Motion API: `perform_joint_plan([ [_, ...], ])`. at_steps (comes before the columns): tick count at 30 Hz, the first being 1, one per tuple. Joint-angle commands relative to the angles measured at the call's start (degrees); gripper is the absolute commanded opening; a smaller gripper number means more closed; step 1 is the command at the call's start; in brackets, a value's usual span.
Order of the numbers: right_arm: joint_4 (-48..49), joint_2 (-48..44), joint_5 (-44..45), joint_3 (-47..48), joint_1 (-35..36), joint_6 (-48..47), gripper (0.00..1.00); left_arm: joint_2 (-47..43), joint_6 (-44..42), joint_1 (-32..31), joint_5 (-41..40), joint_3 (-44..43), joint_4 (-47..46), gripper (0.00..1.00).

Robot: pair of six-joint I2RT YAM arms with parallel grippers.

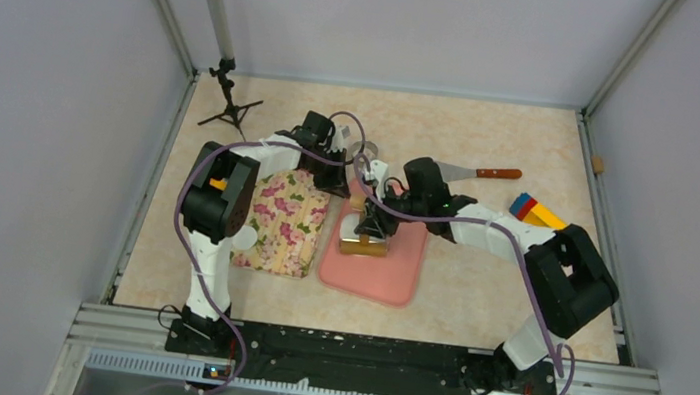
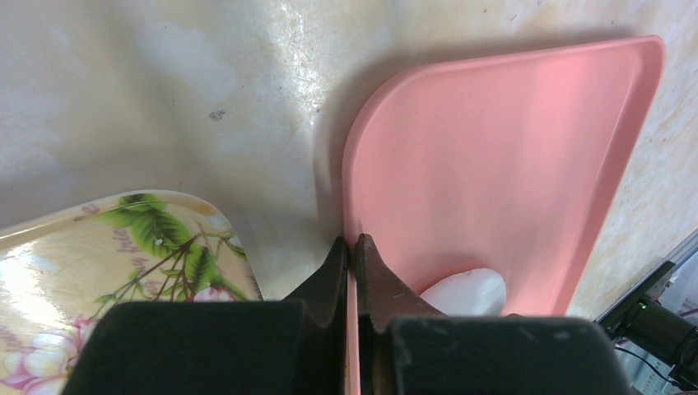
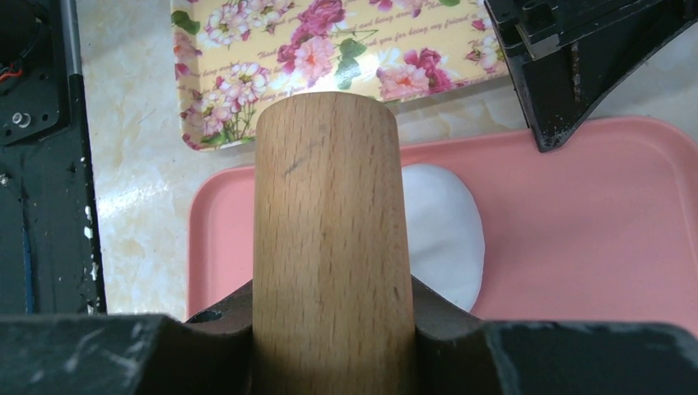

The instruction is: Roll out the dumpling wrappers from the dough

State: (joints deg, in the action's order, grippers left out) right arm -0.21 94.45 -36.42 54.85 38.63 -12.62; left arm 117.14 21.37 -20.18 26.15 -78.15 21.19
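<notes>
With the left gripper (image 2: 352,247) pinching the pink board (image 2: 510,148) by its rim, the right gripper (image 3: 333,309) clamping the rolling pin (image 3: 329,206) should probably roll evenly across the dough (image 3: 444,234).

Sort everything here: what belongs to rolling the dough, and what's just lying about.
In use: dough; rolling pin in the right gripper; pink board, pinched at its edge by the left gripper.
Lying about: floral tray; spatula; coloured blocks; small tripod.
</notes>
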Motion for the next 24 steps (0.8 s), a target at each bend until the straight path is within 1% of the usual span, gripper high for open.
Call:
perform_joint_plan([
  [1, -18.77, 2.31, 4.71, -3.91, 0.43, -4.71, 0.00, -0.77, -0.80, 0.34, -2.12, 2.26, 4.85, 0.00],
  [10, -19.43, 1.85, 2.98, -3.68, 0.42, -5.60, 0.00, -0.84, -0.80, 0.37, -1.92, 2.30, 4.77, 0.00],
  [14, -18.54, -0.26, -0.51, -2.00, 0.35, -4.07, 0.00, -0.58, -0.71, 0.35, -1.83, 2.18, 4.65, 0.00],
  [16, -15.09, -2.38, -3.16, -1.20, 0.02, -1.16, 0.00, -0.44, -0.71, 0.38, -1.81, 2.12, 4.66, 0.00],
  [19, -5.64, -5.31, -4.26, -0.80, -0.67, 5.47, 0.00, -0.29, -0.62, 0.34, -1.72, 2.00, 4.75, 0.00],
  [22, 2.84, -6.29, -2.23, -0.23, -1.10, 10.99, 0.00, -0.57, -0.71, 0.32, -1.79, 2.07, 4.74, 0.00],
  [24, 5.28, -5.89, 0.26, 1.52, -1.17, 13.73, 0.00, -0.68, -0.71, 0.40, -1.81, 2.17, 4.74, 0.00],
])
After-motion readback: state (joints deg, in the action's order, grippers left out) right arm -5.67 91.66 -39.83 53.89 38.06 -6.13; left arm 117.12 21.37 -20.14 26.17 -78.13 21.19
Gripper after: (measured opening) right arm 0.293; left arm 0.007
